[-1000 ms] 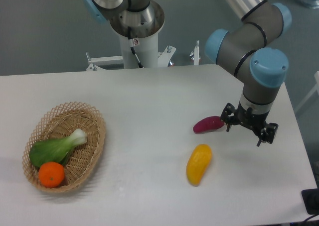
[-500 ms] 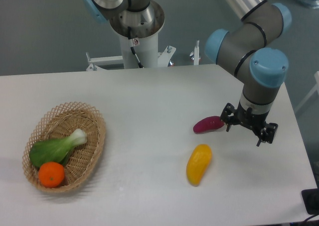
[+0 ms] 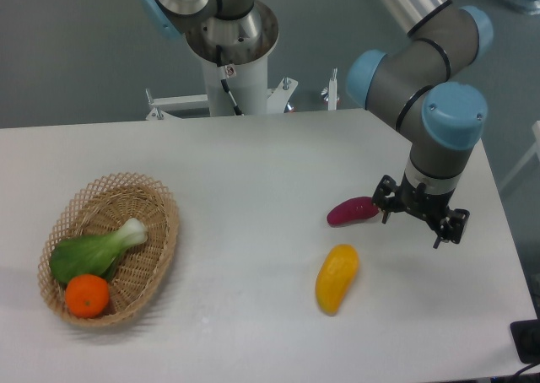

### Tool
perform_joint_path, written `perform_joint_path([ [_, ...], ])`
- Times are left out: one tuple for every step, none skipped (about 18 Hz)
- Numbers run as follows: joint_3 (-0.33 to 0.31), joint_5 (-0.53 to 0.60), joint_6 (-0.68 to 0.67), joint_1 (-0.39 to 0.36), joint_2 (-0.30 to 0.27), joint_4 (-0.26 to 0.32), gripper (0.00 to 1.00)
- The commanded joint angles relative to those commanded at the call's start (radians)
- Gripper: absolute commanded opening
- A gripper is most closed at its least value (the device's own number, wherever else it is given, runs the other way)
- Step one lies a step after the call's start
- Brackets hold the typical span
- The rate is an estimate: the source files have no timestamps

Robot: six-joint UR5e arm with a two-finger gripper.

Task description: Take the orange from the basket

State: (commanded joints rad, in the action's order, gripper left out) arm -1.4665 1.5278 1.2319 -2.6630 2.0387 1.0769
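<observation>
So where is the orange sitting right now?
The orange lies in the near end of the basket at the table's left side, right beside the green leafy vegetable, far from the tool on the right.

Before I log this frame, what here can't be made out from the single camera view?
- Gripper: small and dark under the wrist; jaw state unreadable.
- Orange: its underside is hidden by the basket wall.
- Purple vegetable: contact with the gripper unclear.
- Dark object: cut off by the right edge.
</observation>
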Motion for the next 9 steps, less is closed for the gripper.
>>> perform_joint_path([
  [-0.002,0.002,-0.014,0.003,0.002,0.0,1.0],
  [-0.002,0.002,-0.043,0.008,0.003,0.002,1.0],
  [-0.005,0.0,-0.069,0.021,0.006,0.0,1.0],
  [-0.009,-0.002,-0.1,0.038,0.009,-0.003,1.0],
  [-0.008,-0.002,-0.132,0.057,0.017,-0.002,1.0],
  [-0.006,-0.002,-0.164,0.073,0.023,-0.005,1.0],
  [-0.006,-0.003,-0.201,0.092,0.029,-0.02,1.0],
  [-0.006,-0.006,-0.241,0.104,0.031,-0.044,1.0],
  [-0.008,-0.006,-0.287,0.115,0.032,-0.067,1.0],
])
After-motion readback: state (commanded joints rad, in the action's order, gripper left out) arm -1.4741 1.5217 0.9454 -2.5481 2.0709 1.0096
